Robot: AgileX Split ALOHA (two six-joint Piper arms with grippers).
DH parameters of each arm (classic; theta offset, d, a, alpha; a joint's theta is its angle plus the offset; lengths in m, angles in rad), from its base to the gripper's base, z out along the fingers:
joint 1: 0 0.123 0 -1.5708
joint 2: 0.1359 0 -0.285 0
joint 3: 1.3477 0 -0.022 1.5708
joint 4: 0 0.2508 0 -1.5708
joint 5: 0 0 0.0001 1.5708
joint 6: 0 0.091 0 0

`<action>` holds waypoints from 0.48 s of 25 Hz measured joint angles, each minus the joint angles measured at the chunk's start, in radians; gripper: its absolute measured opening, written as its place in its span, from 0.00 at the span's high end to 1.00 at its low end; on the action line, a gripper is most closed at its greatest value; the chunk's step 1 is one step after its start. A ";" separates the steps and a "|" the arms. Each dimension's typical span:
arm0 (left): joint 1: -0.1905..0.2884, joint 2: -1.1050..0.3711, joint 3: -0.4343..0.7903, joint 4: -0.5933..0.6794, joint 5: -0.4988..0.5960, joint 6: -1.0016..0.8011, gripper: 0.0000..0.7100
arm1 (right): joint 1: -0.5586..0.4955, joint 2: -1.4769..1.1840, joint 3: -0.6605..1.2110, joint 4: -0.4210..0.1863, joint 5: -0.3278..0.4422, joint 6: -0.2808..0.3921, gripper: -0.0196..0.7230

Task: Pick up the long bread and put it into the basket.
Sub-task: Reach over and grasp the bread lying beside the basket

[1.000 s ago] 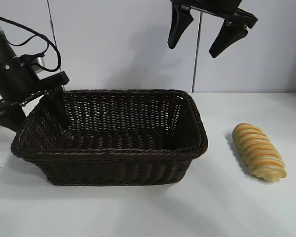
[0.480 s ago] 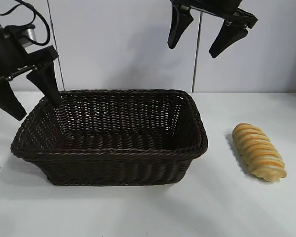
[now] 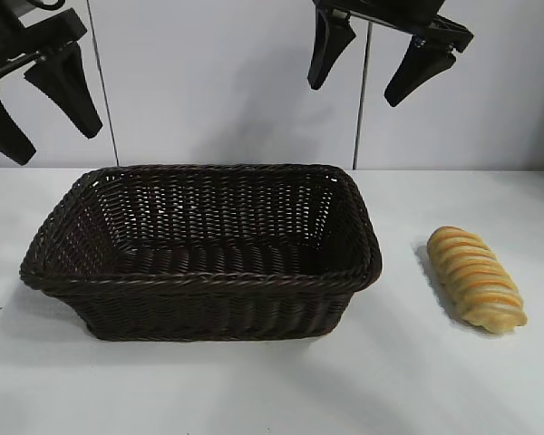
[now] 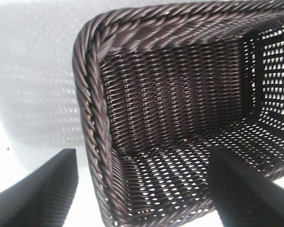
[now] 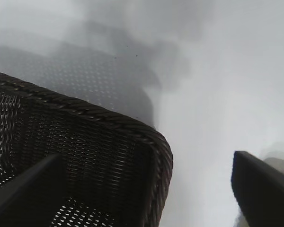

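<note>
bread (image 3: 476, 278): lies on the table (image 3: 254, 390) well to the right of the basket, on its side, untouched by either claw. Not yet picked up.
basket (image 3: 199, 272): sits mid-table, nothing in it.
left claw (image 3: 38, 100): jaws spread, gripping nothing. A second ago one finger hung down inside the basket's left end; half a second ago it had cleared the rim; now it hangs high above the basket's left corner, well apart from it.
right claw (image 3: 374, 56): jaws spread wide, gripping nothing, high above the basket's right rear corner. It has not moved over the last second.
meaning for the task: the left arm has backed out of the basket and leaves it free. I judge the right arm the one to fetch the bread, being nearer to it; the pick has not begun.
exterior view alone: the whole bread and how far it lies from the basket; both claws at once.
left wrist view alone: the basket's corner (image 4: 92, 38) and weave from above, straight down into its bare floor; no bread there.
right wrist view alone: the basket's other corner (image 5: 156, 142) just below the claw, and a pale sliver at the frame's edge that may be the bread, too little to tell.
</note>
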 joint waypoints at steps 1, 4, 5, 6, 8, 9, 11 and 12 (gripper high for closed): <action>0.000 0.000 -0.001 -0.008 -0.010 0.000 0.23 | 0.000 0.000 0.000 0.001 0.000 0.000 0.05; 0.000 0.000 -0.003 -0.024 -0.025 0.000 0.23 | 0.000 0.000 0.000 0.001 0.000 0.000 0.05; 0.000 0.000 -0.003 -0.025 -0.032 0.000 0.23 | 0.000 0.000 0.000 0.001 0.000 0.000 0.05; 0.000 0.000 -0.003 -0.027 -0.037 0.000 0.23 | 0.000 0.000 0.000 0.001 0.000 0.000 0.05; -0.006 0.000 -0.003 -0.028 -0.052 -0.001 0.23 | 0.000 0.000 0.000 0.001 0.000 0.000 0.05; -0.014 0.000 -0.003 -0.028 -0.066 -0.002 0.23 | 0.000 0.000 0.000 0.001 0.000 0.000 0.05; -0.036 0.000 -0.003 -0.028 -0.089 -0.002 0.23 | 0.000 0.000 0.000 0.001 0.000 0.000 0.05; -0.047 0.000 -0.003 -0.029 -0.100 -0.003 0.23 | 0.000 0.000 0.000 0.001 0.000 0.000 0.05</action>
